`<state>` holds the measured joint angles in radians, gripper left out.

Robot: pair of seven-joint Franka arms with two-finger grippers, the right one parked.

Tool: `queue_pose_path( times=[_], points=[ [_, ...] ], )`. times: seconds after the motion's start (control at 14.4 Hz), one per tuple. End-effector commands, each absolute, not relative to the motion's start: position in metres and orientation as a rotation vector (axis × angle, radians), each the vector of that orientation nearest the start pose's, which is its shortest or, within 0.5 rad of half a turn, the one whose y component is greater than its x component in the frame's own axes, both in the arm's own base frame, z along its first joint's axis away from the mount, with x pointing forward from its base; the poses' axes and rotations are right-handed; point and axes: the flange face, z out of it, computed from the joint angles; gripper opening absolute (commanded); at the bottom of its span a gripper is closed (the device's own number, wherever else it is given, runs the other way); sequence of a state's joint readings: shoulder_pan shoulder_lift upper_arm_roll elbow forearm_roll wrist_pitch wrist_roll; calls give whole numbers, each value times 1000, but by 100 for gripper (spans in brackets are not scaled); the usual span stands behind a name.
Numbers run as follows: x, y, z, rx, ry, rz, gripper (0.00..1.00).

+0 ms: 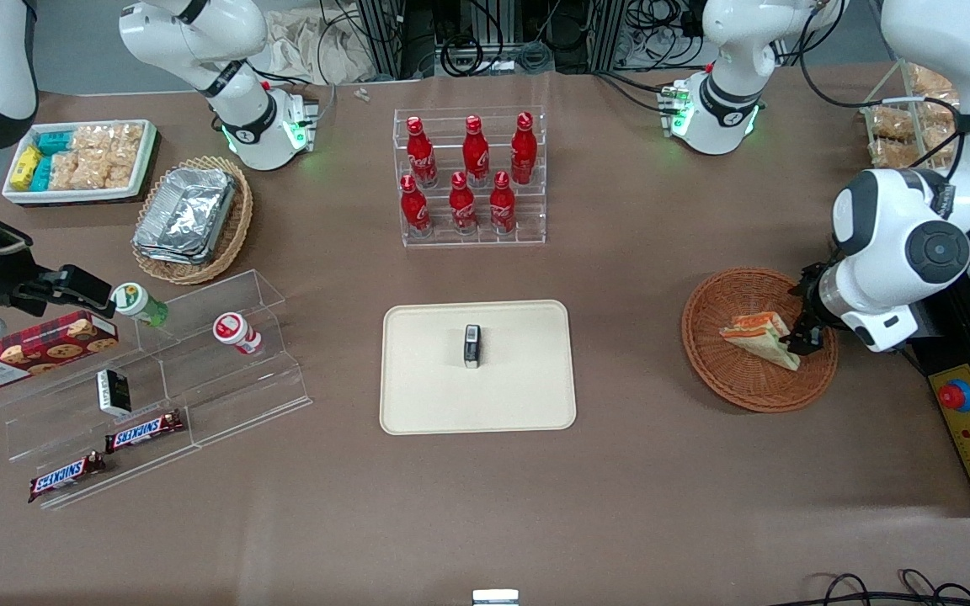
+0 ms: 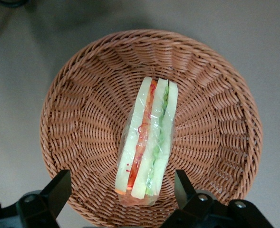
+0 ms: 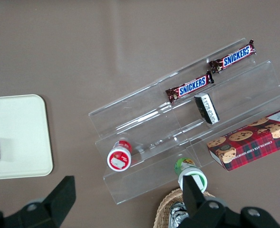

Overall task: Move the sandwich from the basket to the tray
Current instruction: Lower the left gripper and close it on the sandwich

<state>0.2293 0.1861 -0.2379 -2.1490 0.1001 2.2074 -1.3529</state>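
Observation:
The sandwich (image 1: pixel 761 335) (image 2: pixel 148 137), a wrapped white-bread wedge with red and green filling, lies in the reddish-brown wicker basket (image 1: pixel 725 370) (image 2: pixel 82 114) toward the working arm's end of the table. My gripper (image 1: pixel 805 324) (image 2: pixel 123 190) hangs over the basket at the sandwich's end, open, one finger on each side of the wedge's wide end without touching it. The cream tray (image 1: pixel 426 396) lies at the table's middle, with a small black packet (image 1: pixel 471 346) on it.
A clear rack of red bottles (image 1: pixel 470 177) stands farther from the front camera than the tray. Toward the parked arm's end are a clear stepped shelf (image 1: pixel 224 370) with snack bars and cups, a tan basket of foil containers (image 1: pixel 190 219) and a white snack tray (image 1: pixel 77 160).

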Motion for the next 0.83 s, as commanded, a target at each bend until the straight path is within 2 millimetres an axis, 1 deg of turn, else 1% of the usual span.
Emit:
queue_pose_path(
  times=[0.0, 0.35, 0.49, 0.56, 0.77],
  points=[
    [543, -7, 296, -2392, -1908, 57, 97],
    [539, -9, 277, -2395, -1917, 65, 97],
    [532, -10, 265, -2407, -1919, 57, 97],
    [529, -11, 254, -2412, -1920, 63, 97],
    [526, -12, 241, -2427, -1924, 57, 97]
  ],
)
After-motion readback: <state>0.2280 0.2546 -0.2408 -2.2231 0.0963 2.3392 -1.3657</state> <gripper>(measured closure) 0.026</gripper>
